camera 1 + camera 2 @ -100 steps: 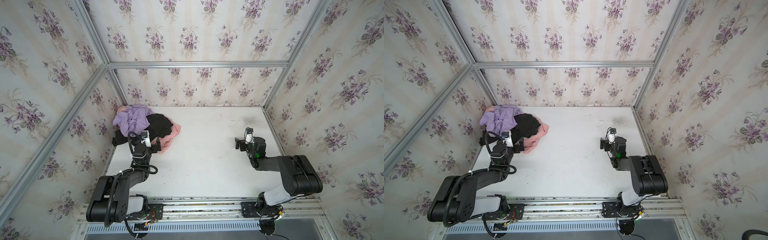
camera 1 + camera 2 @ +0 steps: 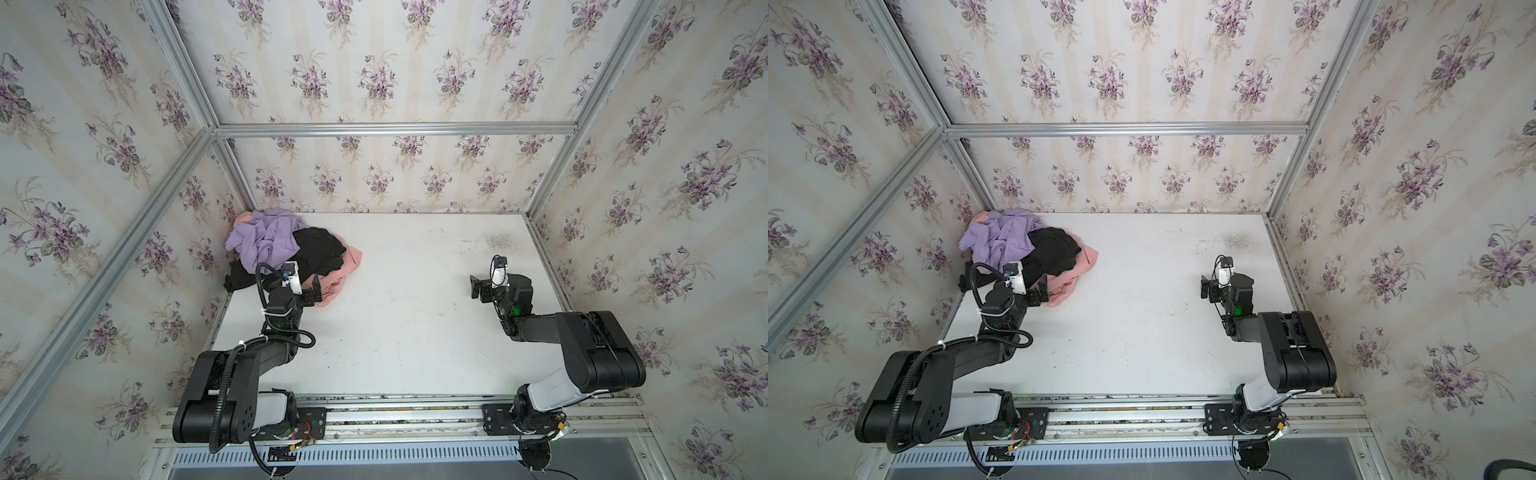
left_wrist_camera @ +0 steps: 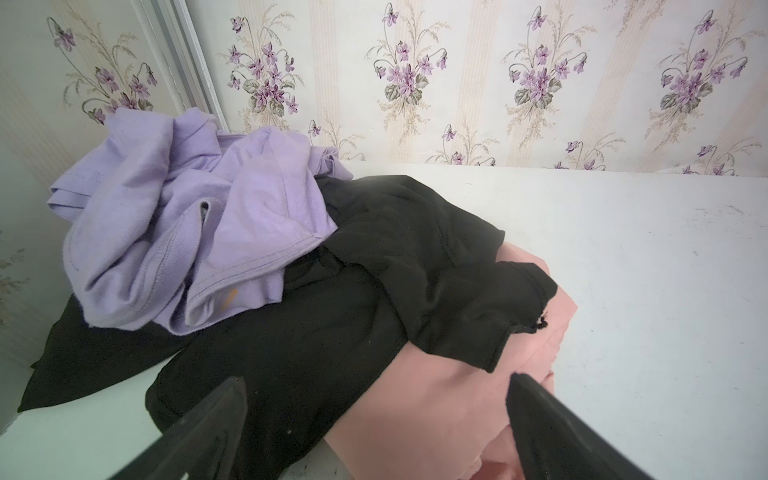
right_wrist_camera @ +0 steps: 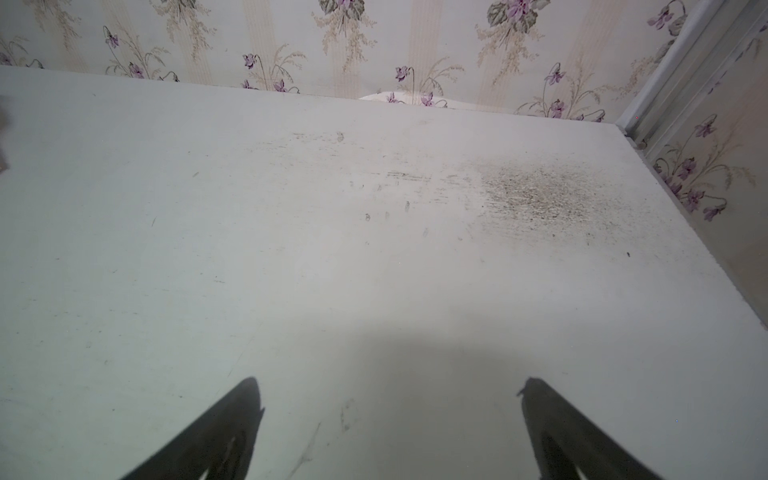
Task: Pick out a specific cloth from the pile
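The pile [image 2: 291, 249] lies in the table's back left corner, seen in both top views. The black cloth [image 2: 320, 249] [image 2: 1054, 249] [image 3: 374, 249] sits in its middle, partly under a lilac cloth [image 2: 266, 237] [image 3: 187, 199] and over a salmon-pink cloth [image 2: 351, 262] [image 3: 415, 407]. My left gripper [image 2: 309, 291] [image 2: 1042, 293] [image 3: 376, 380] is open at the pile's near edge, its jaws wide apart over the seam between black and pink fabric, holding nothing. My right gripper [image 2: 476, 286] [image 2: 1206, 286] [image 4: 390, 382] stands open over bare table at the right, far from the pile.
The white table [image 2: 415, 311] is closed in by flowered walls with metal frame posts on the left, back and right. A scuffed dark patch [image 4: 536, 199] marks the back right of the surface. The pile's black edge reaches the left wall [image 3: 25, 208].
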{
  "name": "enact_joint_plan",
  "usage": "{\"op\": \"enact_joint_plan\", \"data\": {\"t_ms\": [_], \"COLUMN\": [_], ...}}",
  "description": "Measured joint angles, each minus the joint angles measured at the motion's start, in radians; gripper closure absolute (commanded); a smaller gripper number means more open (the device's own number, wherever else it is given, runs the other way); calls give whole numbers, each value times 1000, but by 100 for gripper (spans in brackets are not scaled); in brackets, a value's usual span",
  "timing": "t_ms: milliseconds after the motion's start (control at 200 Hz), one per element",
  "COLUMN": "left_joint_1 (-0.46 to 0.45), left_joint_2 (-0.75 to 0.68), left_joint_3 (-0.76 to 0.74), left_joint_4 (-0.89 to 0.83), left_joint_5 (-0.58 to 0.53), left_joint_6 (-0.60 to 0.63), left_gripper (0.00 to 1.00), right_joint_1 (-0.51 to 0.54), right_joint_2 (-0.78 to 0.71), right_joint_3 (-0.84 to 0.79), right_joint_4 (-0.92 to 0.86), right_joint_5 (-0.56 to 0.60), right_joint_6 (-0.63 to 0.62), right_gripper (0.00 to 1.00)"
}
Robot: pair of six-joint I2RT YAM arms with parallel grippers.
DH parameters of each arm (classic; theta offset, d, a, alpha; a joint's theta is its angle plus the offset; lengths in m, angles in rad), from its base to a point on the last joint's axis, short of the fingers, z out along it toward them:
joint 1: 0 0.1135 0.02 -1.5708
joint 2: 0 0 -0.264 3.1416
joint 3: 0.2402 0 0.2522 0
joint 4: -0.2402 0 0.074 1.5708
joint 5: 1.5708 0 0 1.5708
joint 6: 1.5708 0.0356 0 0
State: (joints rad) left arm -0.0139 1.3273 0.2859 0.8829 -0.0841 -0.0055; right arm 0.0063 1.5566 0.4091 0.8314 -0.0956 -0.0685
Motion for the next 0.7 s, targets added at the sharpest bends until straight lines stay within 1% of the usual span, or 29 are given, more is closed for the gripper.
{"op": "enact_joint_plan", "data": {"t_ms": [700], "left_joint_1": [0], "left_joint_2": [0], "left_joint_3": [1], "left_joint_4": [0], "left_joint_5": [0], "left_joint_6": [0], "left_gripper": [0], "right_joint_1": [-3], "right_joint_2": [-3], "right_joint_3": [-12], "right_joint_4": [13], "right_joint_5": [-11], "right_joint_6": [0], "right_gripper": [0]}}
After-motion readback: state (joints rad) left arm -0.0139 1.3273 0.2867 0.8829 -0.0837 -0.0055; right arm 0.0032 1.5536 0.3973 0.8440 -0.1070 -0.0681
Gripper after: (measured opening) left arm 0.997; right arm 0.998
